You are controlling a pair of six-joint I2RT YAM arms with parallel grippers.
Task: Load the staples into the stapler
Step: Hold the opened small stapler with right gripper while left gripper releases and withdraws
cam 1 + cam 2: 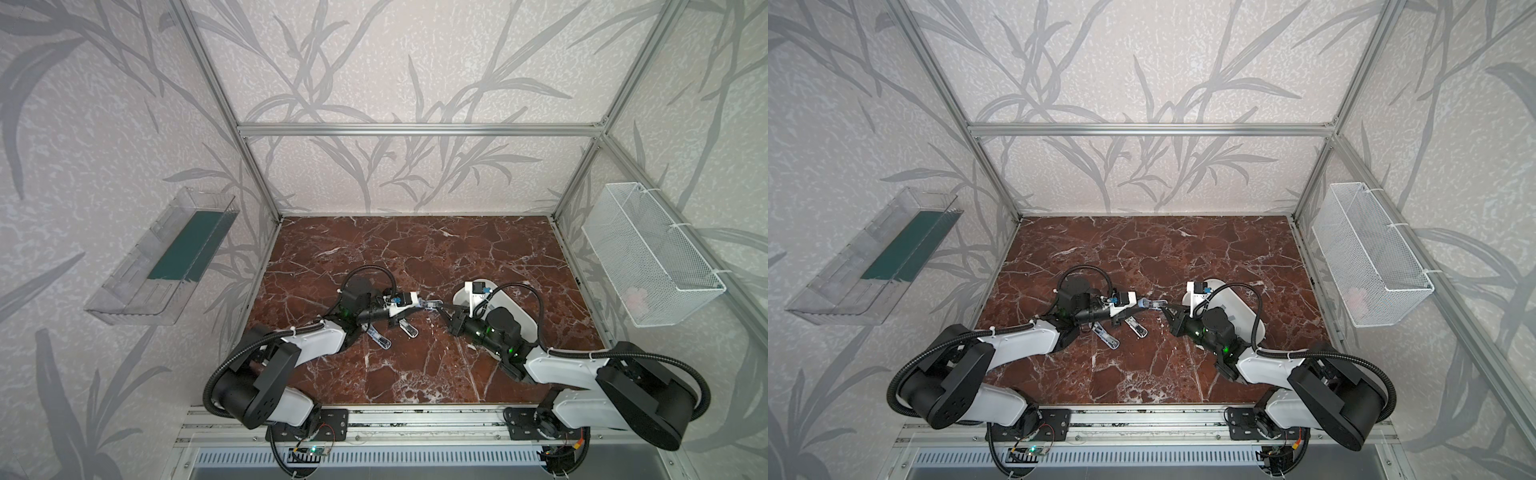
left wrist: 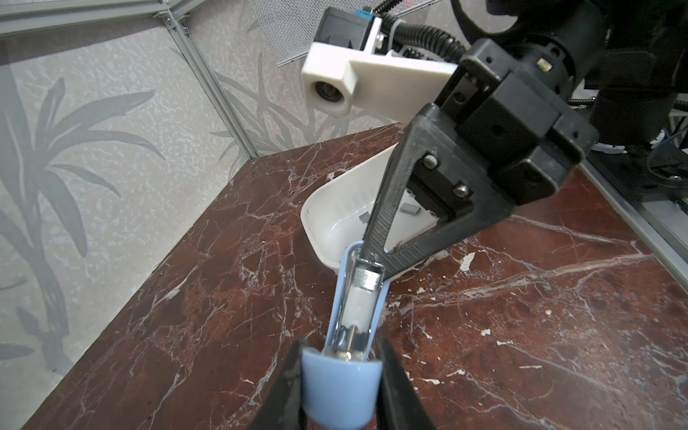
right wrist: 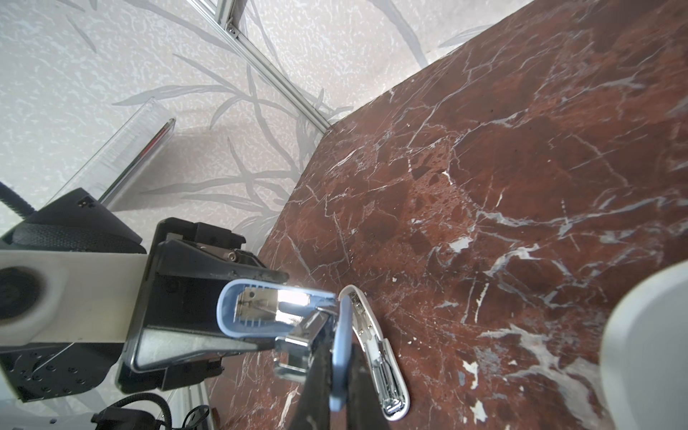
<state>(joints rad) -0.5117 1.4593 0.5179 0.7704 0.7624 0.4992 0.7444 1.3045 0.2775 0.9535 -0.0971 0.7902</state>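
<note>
A light blue stapler (image 2: pixel 341 387) hangs opened above the table between both arms. My left gripper (image 2: pixel 340 368) is shut on its blue top half, whose inside shows a spring and metal channel (image 3: pixel 260 309). My right gripper (image 3: pixel 340 372) is shut on the thin blue base plate (image 3: pixel 341 335). The silver magazine (image 3: pixel 298 346) swings out between the two halves. In both top views the grippers meet at the table's middle, left (image 1: pixel 424 302) and right (image 1: pixel 438 306). Grey staples (image 2: pixel 409 208) lie in the white tray (image 2: pixel 327 208) behind the right gripper.
Two more staplers lie open on the marble top beside the left arm (image 1: pixel 409 329) (image 1: pixel 380 338); one is white (image 3: pixel 379 353). The white tray (image 1: pixel 525 316) sits under the right arm. A clear bin (image 1: pixel 162 257) hangs on the left wall, a wire basket (image 1: pixel 648 253) on the right.
</note>
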